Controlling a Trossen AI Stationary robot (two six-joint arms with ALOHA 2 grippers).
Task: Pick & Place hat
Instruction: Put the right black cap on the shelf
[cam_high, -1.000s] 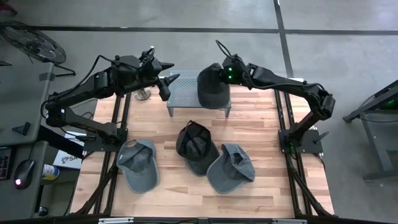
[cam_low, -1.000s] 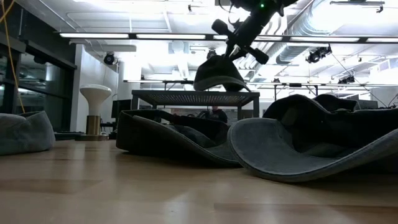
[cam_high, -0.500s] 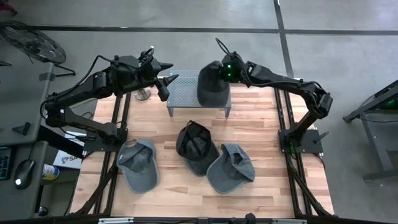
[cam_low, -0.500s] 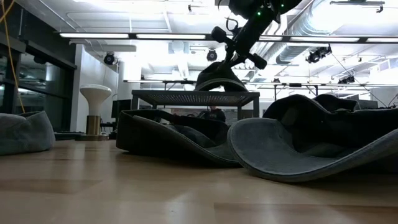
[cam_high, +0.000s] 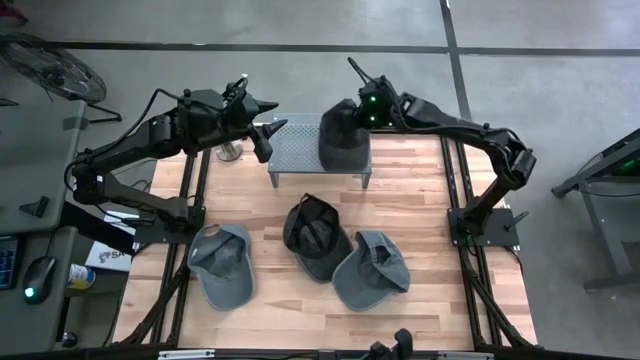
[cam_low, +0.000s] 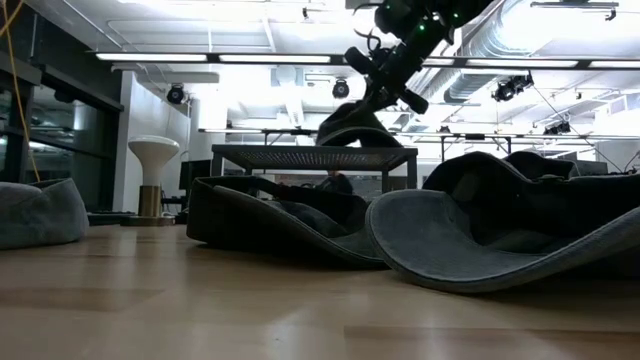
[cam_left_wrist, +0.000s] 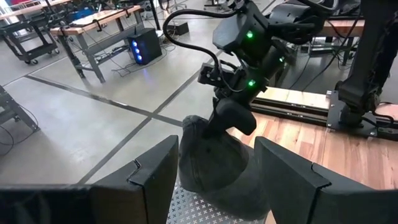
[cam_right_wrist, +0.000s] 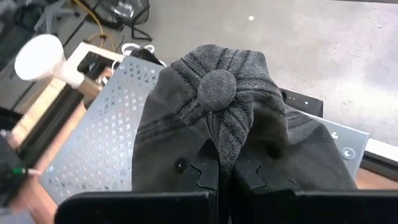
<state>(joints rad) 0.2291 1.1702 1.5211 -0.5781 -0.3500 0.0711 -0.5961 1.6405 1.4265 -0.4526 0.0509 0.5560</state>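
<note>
— Where was the hat when the frame was taken?

— The dark hat (cam_high: 343, 141) sat on the right-hand part of the perforated metal stand (cam_high: 296, 148) at the far side of the wooden table (cam_high: 420, 215). The right gripper (cam_high: 352, 118) was over the stand's far edge, its fingers (cam_right_wrist: 251, 176) pinched tight on a fold of the hat's crown just below the top button. From table height, the hat (cam_low: 350, 132) rested on the stand's top (cam_low: 312, 153).

— And the other arm?

— The left gripper (cam_high: 272, 135) hung just beside the stand's left end, jaws apart and holding nothing; its fingers (cam_left_wrist: 153, 178) framed the hat (cam_left_wrist: 214, 165) in the wrist view.

— Anything else near the stand?

— Three more hats lay on the table nearer than the stand: a grey one (cam_high: 223, 263) to its left, a black one (cam_high: 315, 235) in front of it, and another grey one (cam_high: 371, 270) to the right of that. A white mushroom-shaped lamp (cam_low: 152, 173) stood beyond the stand's left end.
</note>
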